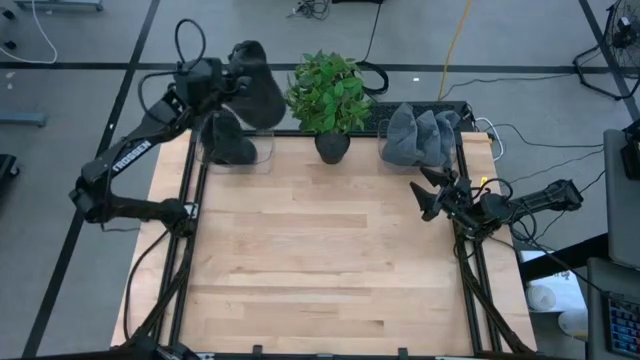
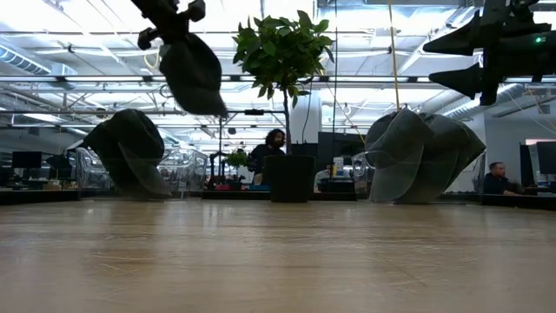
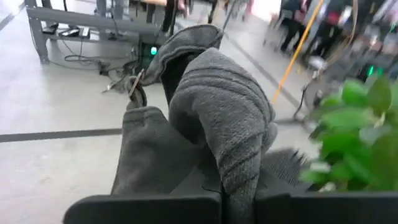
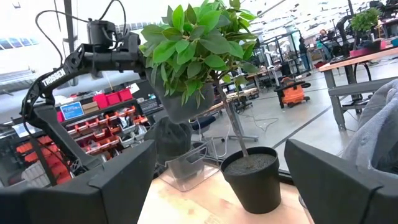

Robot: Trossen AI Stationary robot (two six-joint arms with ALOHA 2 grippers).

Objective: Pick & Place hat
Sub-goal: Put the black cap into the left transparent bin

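Above the table's far left corner, left gripper (image 1: 222, 82) is clamped shut on a dark grey hat (image 1: 258, 82), hat hanging in the air, clear of the table (image 1: 320, 260). Below it sits a second dark hat (image 1: 228, 140) in a clear stand (image 1: 262, 152). Lighter grey hats (image 1: 420, 135) are piled at the far right corner; plant (image 1: 328, 95) in a black pot (image 1: 332, 147) sits between the piles.

Right gripper (image 1: 432, 192) waits near the right edge, fingers spread wide, holding nothing.

Risks, judged from here:
- Grip is on soft knit fabric, wrist view shows the hat (image 3: 211, 124) bunched and folded between the fingers. It could slide out on a quick swing, dropping off the back edge or onto the other hat.
- Hat hangs just beside the plant's leaves; a sideways move toward the centre could snag foliage or tip the pot.
- Loose hanging part could catch the stand or drag the hat below when lowering.
- Placing spot can't be told from the frames; released from this height, the floppy hat could land crumpled or roll.
- Right arm is well apart, collision unlikely unless both head for the centre.
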